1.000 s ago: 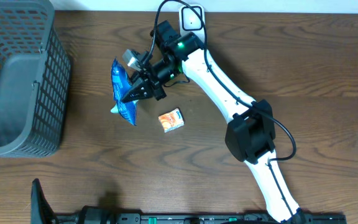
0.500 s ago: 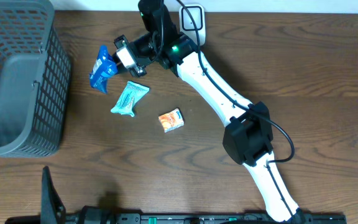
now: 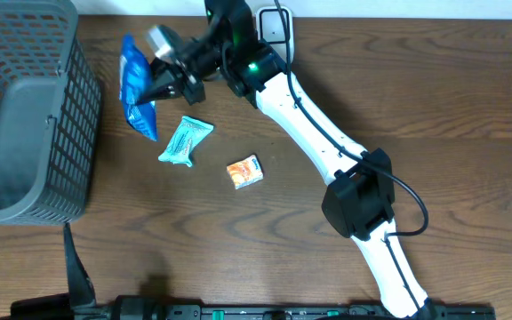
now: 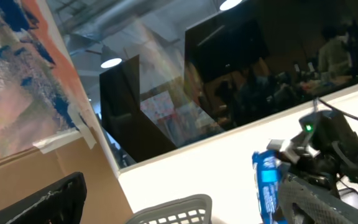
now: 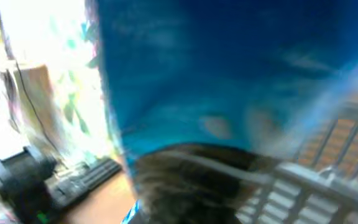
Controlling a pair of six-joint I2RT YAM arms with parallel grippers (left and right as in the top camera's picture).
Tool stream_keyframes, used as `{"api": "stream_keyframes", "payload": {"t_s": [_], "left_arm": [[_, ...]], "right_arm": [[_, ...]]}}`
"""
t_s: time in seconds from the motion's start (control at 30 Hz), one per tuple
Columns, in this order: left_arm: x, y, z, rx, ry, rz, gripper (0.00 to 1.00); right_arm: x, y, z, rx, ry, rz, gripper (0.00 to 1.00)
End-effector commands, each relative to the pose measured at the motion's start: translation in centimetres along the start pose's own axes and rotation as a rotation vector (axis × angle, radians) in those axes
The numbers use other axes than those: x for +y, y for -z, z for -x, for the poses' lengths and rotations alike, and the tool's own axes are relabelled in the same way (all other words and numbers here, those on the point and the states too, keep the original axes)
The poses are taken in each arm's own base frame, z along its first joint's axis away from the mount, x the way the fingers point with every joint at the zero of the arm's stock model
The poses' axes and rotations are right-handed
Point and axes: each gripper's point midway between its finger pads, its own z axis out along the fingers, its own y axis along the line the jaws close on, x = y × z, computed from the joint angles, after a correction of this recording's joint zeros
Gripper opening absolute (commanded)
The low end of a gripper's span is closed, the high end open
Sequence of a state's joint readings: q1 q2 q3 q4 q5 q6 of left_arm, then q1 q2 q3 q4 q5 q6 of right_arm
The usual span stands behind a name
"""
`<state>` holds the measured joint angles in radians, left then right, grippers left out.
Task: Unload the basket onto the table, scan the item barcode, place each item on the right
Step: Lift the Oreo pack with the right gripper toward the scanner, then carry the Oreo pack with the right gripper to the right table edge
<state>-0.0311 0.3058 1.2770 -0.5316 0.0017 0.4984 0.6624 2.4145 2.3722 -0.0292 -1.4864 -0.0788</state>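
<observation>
Blue crinkly plastic packet (image 3: 134, 82) was farthest of three goods. Nearest the arms' bases, the left end effector (image 3: 60, 283) stood released, jaws spread wide, at the brown wooden tabletop's (image 3: 434, 107) near edge. Farther out lay a small orange carton (image 3: 244, 172), then a teal sachet (image 3: 185, 142), the two apart. Beyond them the right end effector (image 3: 156, 86) was clenched on the blue packet, raised just beside the grey mesh basket (image 3: 83, 133). A white rounded device (image 3: 274, 25) sat at the far edge.
</observation>
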Motion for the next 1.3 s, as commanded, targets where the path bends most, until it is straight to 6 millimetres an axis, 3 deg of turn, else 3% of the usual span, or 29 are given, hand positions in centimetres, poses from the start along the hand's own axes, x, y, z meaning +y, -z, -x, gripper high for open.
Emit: {"api": "stream_keyframes", "payload": {"t_s": [0.0,0.07,0.1,0.17,0.27,0.37,0.47,0.53,0.73,0.87,1.0,1.13,1.27], "left_arm": [[0.3,0.0,0.8,-0.032,-0.012,0.017,0.98],[0.7,0.1,1.6,-0.067,-0.010,0.033,0.98],[0.9,0.1,2.0,-0.082,-0.009,0.040,0.98],[1.1,0.2,2.5,-0.104,-0.008,0.051,0.98],[1.2,0.2,2.7,-0.113,-0.007,0.055,0.98],[1.3,0.2,3.0,-0.123,-0.007,0.059,0.98],[1.3,0.2,3.0,-0.122,-0.006,0.059,0.98],[1.3,0.2,2.9,-0.121,0.006,0.057,0.98],[1.0,-0.2,2.2,-0.101,0.004,0.048,0.98],[0.5,-0.8,1.2,-0.082,0.003,0.039,0.98],[0.0,-1.5,0.3,-0.065,0.002,0.031,0.98],[-0.3,-1.9,-0.3,-0.053,0.001,0.026,0.98],[-0.5,-2.0,-0.7,-0.043,0.001,0.021,0.98]], "right_arm": [[-3.5,1.7,-2.3,0.049,-0.488,-0.297,0.01],[-6.5,5.4,-9.3,0.214,-0.746,-0.693,0.01],[-6.8,7.4,-12.0,0.300,-0.811,-0.846,0.01],[-5.2,10.5,-16.2,0.476,-0.948,-1.047,0.01],[-1.2,11.9,-19.0,0.626,-1.121,-1.067,0.01],[2.4,15.7,-21.1,0.757,-1.314,-1.214,0.01],[2.5,18.2,-21.2,0.734,-1.360,-1.262,0.01],[0.2,20.7,-20.5,0.617,-1.331,-1.309,0.01],[-5.9,25.6,-18.5,0.189,-1.361,-1.455,0.01],[-9.7,26.4,-18.1,-0.065,-1.380,-1.482,0.02],[-13.0,26.9,-19.6,-0.337,-1.479,-1.490,0.02],[-13.7,29.8,-22.3,-0.535,-1.567,-1.665,0.01],[-13.8,31.5,-22.1,-0.660,-1.566,-1.753,0.01]]}}
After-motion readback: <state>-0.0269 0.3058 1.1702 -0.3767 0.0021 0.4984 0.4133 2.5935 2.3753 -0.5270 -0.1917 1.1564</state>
